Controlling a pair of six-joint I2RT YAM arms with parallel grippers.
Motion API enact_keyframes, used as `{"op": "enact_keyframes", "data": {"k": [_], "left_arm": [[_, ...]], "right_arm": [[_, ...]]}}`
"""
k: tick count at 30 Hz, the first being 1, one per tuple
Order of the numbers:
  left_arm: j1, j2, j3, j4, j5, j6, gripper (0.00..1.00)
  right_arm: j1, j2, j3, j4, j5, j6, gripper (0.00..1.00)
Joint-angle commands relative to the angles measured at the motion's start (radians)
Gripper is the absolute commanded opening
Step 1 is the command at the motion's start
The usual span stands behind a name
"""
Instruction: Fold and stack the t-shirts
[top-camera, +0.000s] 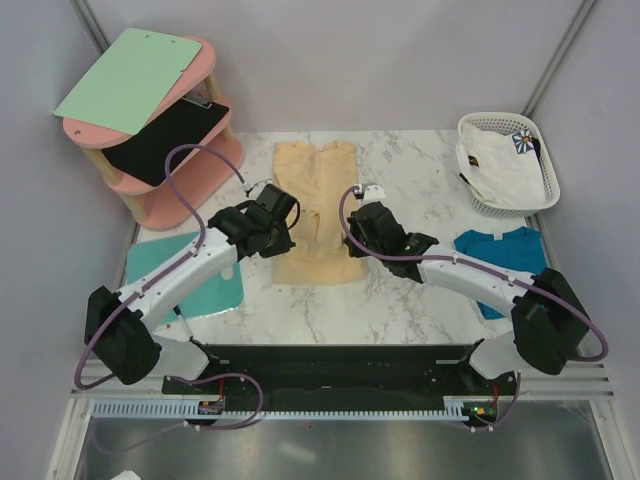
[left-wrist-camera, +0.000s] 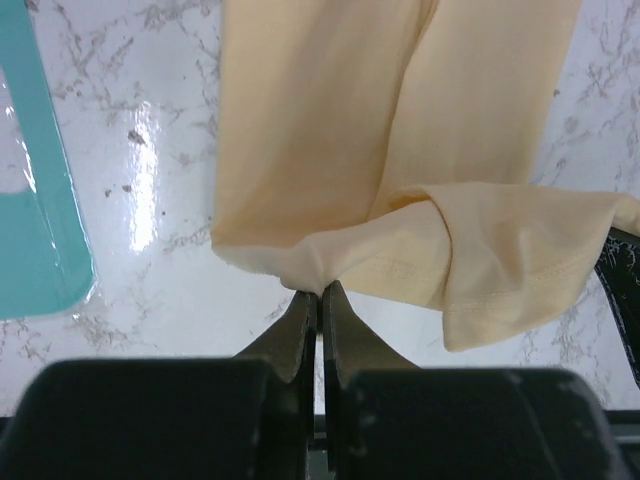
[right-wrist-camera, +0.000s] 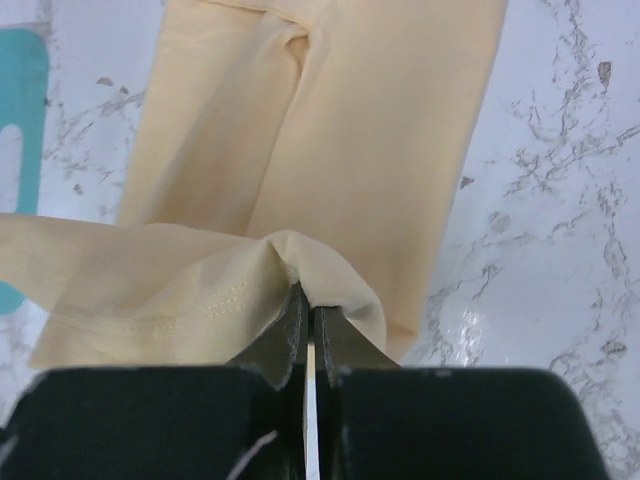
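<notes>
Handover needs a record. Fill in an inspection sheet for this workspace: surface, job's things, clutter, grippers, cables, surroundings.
Surface: marbled table, glossy, no spills seen.
Job's things: yellow shirt mid-table, near hem pinched up at both corners; blue shirt flat on the right, partly under the right arm; white shirt bundled in the basket.
Clutter: turquoise board near left; basket far right; pink shelf far left, holding a green board and a black board.
Grippers: left gripper and right gripper, jaws shut on the yellow shirt.
Cables: purple cables loop above both arms.
Surroundings: grey walls; nothing else seen.
</notes>
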Motion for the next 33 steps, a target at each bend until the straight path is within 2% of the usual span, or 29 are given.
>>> {"op": "enact_keyframes", "data": {"k": [1, 12, 14, 15, 16, 17, 18, 19, 20, 21, 23, 26, 31, 33], "left_arm": [[0.066, 0.062, 0.067, 0.079, 0.006, 0.102, 0.02], [0.168, 0.372, 0.239, 0.145, 0.136, 0.191, 0.02], [0.187, 0.412, 0.291, 0.146, 0.144, 0.192, 0.05], [0.197, 0.446, 0.310, 0.146, 0.153, 0.205, 0.16], [0.217, 0.464, 0.329, 0.148, 0.162, 0.211, 0.25], [0.225, 0.489, 0.374, 0.147, 0.168, 0.234, 0.66], [0.231, 0.497, 0.392, 0.146, 0.159, 0.241, 0.80], [0.236, 0.497, 0.406, 0.146, 0.144, 0.252, 0.90], [0.236, 0.495, 0.425, 0.145, 0.120, 0.272, 0.97], [0.237, 0.477, 0.428, 0.143, 0.116, 0.281, 1.00], [0.237, 0.448, 0.407, 0.145, 0.126, 0.294, 1.00], [0.237, 0.383, 0.327, 0.157, 0.135, 0.286, 1.00], [0.236, 0.339, 0.175, 0.177, 0.155, 0.243, 1.00], [0.236, 0.330, 0.088, 0.203, 0.181, 0.200, 0.97]], "right_arm": [[-0.075, 0.099, 0.081, 0.066, -0.034, -0.055, 0.00], [-0.183, 0.418, 0.336, 0.099, -0.176, -0.077, 0.06], [-0.198, 0.490, 0.401, 0.093, -0.181, -0.063, 0.10], [-0.215, 0.509, 0.421, 0.081, -0.170, -0.053, 0.12], [-0.223, 0.541, 0.454, 0.077, -0.158, -0.043, 0.22], [-0.234, 0.546, 0.465, 0.073, -0.134, -0.017, 0.27], [-0.237, 0.547, 0.466, 0.073, -0.061, -0.006, 0.34], [-0.237, 0.529, 0.456, 0.075, -0.016, 0.004, 0.50], [-0.237, 0.514, 0.445, 0.078, 0.013, 0.017, 0.60], [-0.237, 0.497, 0.426, 0.121, 0.020, 0.008, 0.70], [-0.235, 0.437, 0.368, 0.164, -0.005, -0.011, 0.97], [-0.234, 0.391, 0.314, 0.204, -0.077, -0.046, 0.98], [-0.235, 0.394, 0.279, 0.086, -0.133, -0.043, 0.98], [-0.240, 0.383, 0.247, 0.063, -0.173, -0.023, 0.98]]}}
